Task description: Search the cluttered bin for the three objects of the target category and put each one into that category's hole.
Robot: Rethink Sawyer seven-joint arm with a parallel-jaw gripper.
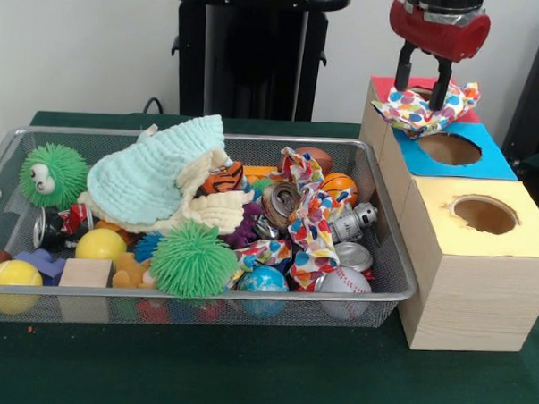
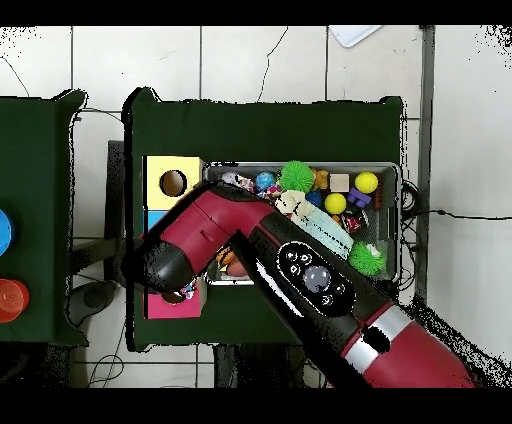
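Note:
The silver mesh bin [image 1: 210, 139] is full of toys, cloths and cans. No see-through plastic bag shows in it. My gripper [image 1: 421, 92] hangs over the red top [image 1: 384, 85] of the wooden box, right above its hole. The gripper is open. Its fingertips [image 1: 403, 81] straddle a crumpled white cloth with coloured dots [image 1: 416, 113]. That cloth lies draped over the red-topped hole and hides most of it. A second dotted cloth [image 1: 309, 217] lies in the bin's right half. In the overhead view my arm [image 2: 300, 260] hides the gripper and part of the red hole.
The blue-topped hole [image 1: 449, 148] and the yellow-topped hole [image 1: 485, 214] are uncovered. In the bin lie a mint towel [image 1: 159, 175], a cream cloth [image 1: 211, 213], dented cans [image 1: 278, 202], green spiky balls [image 1: 194, 259], a baseball [image 1: 342, 284] and yellow balls [image 1: 14, 274].

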